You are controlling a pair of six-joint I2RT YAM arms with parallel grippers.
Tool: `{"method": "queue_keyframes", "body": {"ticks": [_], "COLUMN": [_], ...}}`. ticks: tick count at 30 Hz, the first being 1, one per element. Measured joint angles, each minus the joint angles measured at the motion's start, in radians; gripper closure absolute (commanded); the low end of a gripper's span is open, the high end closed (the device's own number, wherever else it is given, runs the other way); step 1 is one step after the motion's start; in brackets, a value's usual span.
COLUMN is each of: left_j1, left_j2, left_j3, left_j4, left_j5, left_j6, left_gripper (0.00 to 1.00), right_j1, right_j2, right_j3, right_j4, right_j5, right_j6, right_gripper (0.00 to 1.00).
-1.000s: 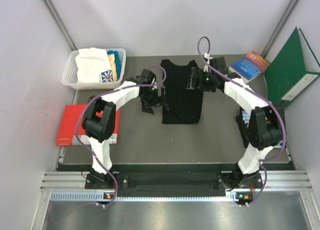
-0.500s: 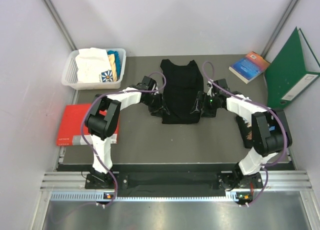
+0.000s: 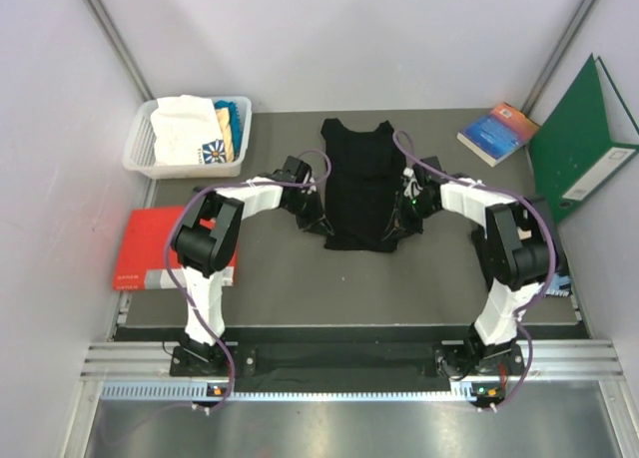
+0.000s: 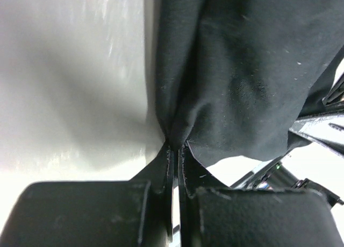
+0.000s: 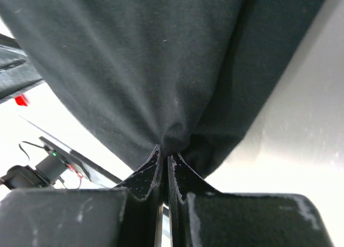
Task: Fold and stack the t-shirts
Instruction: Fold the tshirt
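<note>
Left arm: elbow raised near its base, white forearm reaching inward toward centre, wrist low. Left gripper: jaws closed, pinching a bunched edge of the black t-shirt. Right arm: mirrored pose, forearm reaching inward, wrist low. Right gripper: jaws closed, cloth of the same shirt clamped between the fingertips. The two grippers face each other at roughly the same depth.

black t-shirt, red book, green folder, white basket
</note>
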Motion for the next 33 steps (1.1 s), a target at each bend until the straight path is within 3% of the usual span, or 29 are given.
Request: {"method": "queue_keyframes", "body": {"ticks": [10,18,25,33], "left_j1": [-0.064,-0.091,-0.071,0.001], "left_j2": [-0.173,-0.311,-0.324,-0.154], "left_j3": [-0.171,-0.131,0.036,0.322], "left_j4": [-0.131,-0.335,-0.416,-0.424], "left_j5": [-0.001,-0.01,-0.015,0.021], "left_j6": [0.011,0.05,0.057,0.06], "left_gripper": [1.0,1.0,1.0,1.0], "right_j1": [0.022,0.051,0.029,-0.074], "right_j2": [-0.16,-0.264,-0.235,0.03], "right_j3": [-0.158,-0.148,0.12,0.523], "right_j4": [-0.112,-0.224,-0.322,-0.341], "right_j5": [0.002,-0.044,-0.045,-0.089], "right_j6": [-0.049,-0.081,-0.129,-0.182], "right_gripper": [1.0,1.0,0.99,0.97]}}
